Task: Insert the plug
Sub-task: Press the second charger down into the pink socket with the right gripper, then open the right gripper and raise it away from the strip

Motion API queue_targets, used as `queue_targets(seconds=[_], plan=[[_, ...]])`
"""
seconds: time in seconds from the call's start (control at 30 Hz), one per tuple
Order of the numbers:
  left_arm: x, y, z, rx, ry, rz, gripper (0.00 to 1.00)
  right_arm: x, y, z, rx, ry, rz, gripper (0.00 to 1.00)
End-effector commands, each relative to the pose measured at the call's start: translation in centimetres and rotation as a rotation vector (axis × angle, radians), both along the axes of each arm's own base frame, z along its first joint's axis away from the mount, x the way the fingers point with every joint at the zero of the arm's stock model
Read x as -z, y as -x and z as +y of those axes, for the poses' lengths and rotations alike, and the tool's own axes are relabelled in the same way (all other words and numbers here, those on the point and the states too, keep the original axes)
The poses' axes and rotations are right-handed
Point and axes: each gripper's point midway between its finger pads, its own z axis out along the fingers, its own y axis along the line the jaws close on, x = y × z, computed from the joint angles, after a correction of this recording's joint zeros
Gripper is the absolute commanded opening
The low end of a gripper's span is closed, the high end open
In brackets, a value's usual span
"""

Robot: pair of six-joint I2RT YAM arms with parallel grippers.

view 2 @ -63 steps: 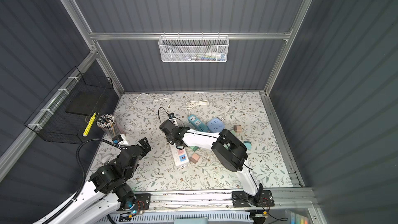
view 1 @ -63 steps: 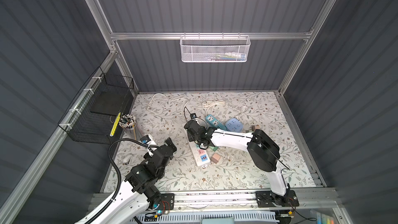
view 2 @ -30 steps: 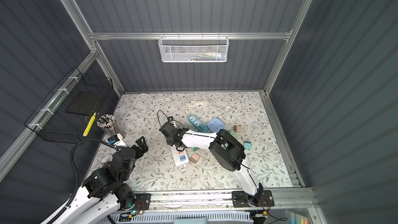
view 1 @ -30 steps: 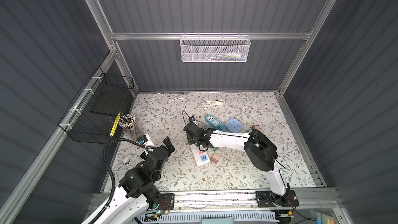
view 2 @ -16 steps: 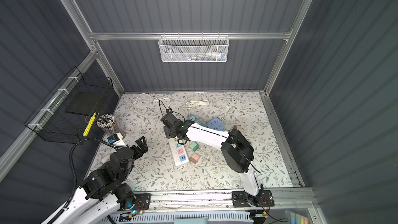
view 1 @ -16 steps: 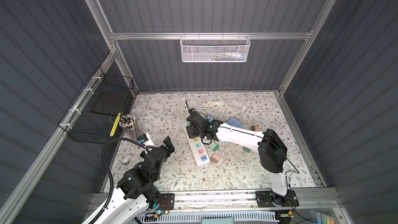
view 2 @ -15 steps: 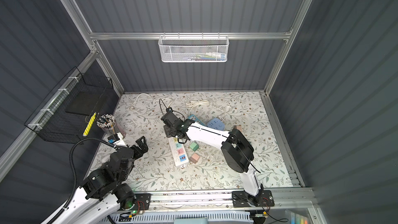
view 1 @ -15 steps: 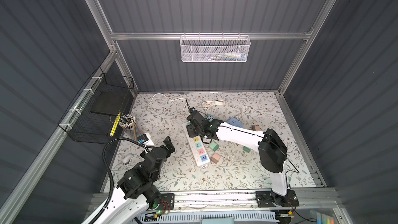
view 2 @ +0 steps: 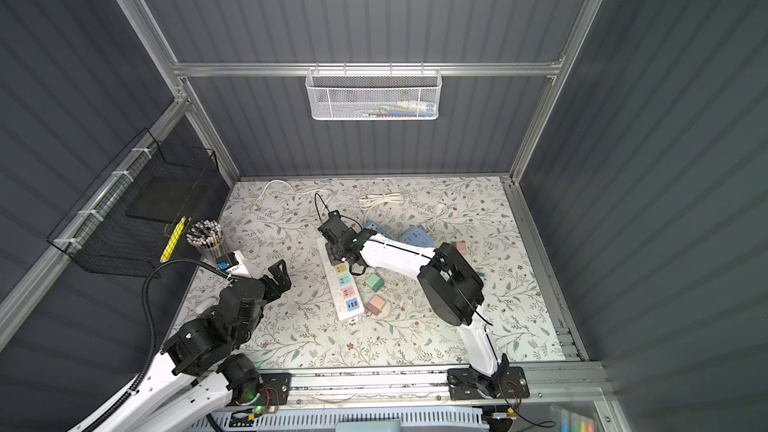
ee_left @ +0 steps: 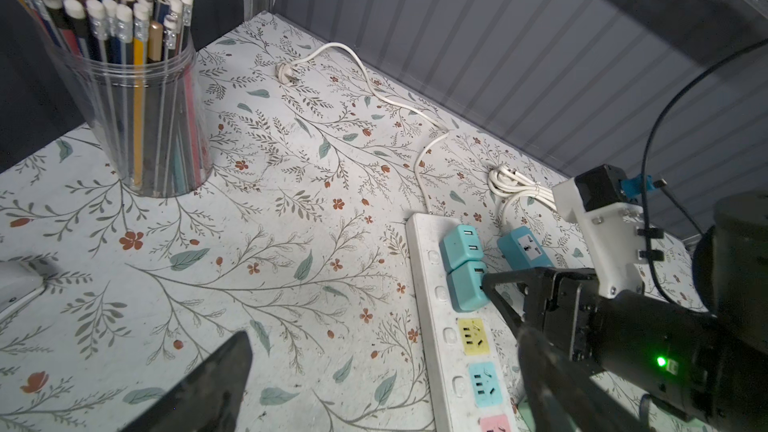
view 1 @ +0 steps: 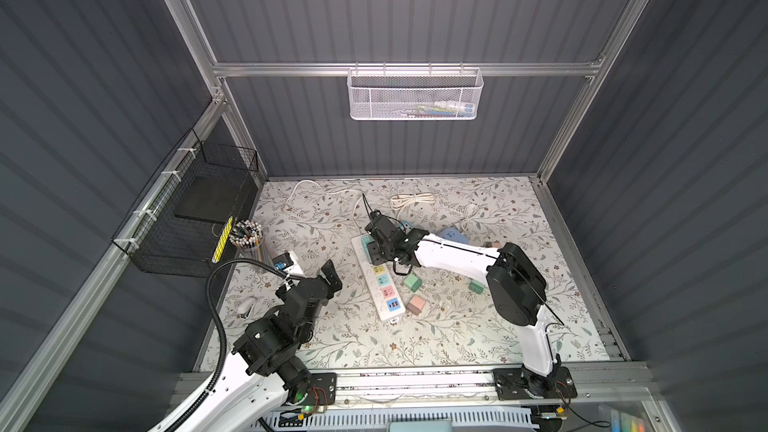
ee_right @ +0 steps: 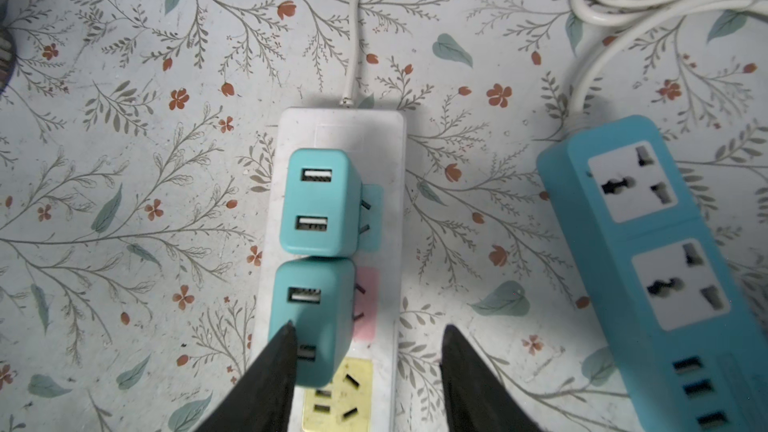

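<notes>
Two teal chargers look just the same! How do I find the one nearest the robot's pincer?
Look at the long white strip in the middle of the flowery table. Two teal chargers sit on it at its cord end. Yours is the charger right beside the yellow socket, with the right pincer open at it; its twin sits nearer the cord.

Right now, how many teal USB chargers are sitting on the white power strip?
2. One teal charger sits over the teal socket at the cord end of the white power strip; the second charger is beside it, over the pink socket. None seems hidden.
</notes>
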Motion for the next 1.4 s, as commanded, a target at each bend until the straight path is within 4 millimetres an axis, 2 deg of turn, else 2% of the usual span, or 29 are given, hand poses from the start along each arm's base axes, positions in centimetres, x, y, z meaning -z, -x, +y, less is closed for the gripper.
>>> queue_targets(seconds=[0.0,0.1,0.2,0.3,0.4,0.53,0.63,0.73,0.87,0.93,1.07,1.23,1.37], plan=[[-1.5,-0.5,-0.8,0.025,0.012,-0.033,1.00,1.4,0.6,-1.3,0.006,0.044,0.025,0.56],[-1.5,-1.0,-1.6,0.049,0.018,-0.034,1.00,0.0,0.8,-0.9,-0.019,0.020,0.018,0.56],[-1.7,-1.5,-2.6,0.081,0.022,-0.047,1.00,-3.5,0.9,-0.8,-0.034,-0.034,-0.020,0.58],[-2.2,-1.8,-2.8,0.081,0.017,-0.061,1.00,-7.0,1.5,-2.0,-0.034,-0.073,-0.081,0.59],[-2.4,-2.1,-2.8,0.068,0.003,-0.070,1.00,-7.7,2.8,-4.5,-0.045,-0.043,-0.095,0.61],[-2.1,-2.6,-4.2,0.115,0.002,-0.054,1.00,-4.4,5.8,-8.1,-0.091,0.055,0.014,0.64],[-1.3,-3.2,-5.2,0.149,-0.038,-0.017,1.00,-2.1,6.9,-10.0,-0.079,0.110,0.046,0.68],[-0.8,-3.9,-6.3,0.174,-0.069,0.014,1.00,-0.1,7.8,-10.1,-0.101,0.115,0.089,0.69],[0.3,-4.5,-7.3,0.180,-0.075,0.064,1.00,2.5,8.0,-9.2,-0.112,0.110,0.150,0.69],[1.0,-4.6,-7.7,0.186,-0.082,0.098,1.00,3.5,7.6,-8.4,-0.095,0.088,0.155,0.69],[1.6,-4.5,-8.1,0.206,-0.084,0.121,1.00,5.4,7.0,-8.9,-0.035,0.123,0.163,0.69],[1.2,-4.4,-7.7,0.199,-0.079,0.099,1.00,6.4,6.8,-9.9,0.010,0.157,0.158,0.65],[1.3,-4.4,-7.8,0.200,-0.073,0.097,1.00,6.2,6.4,-11.2,0.090,0.176,0.136,0.52]])
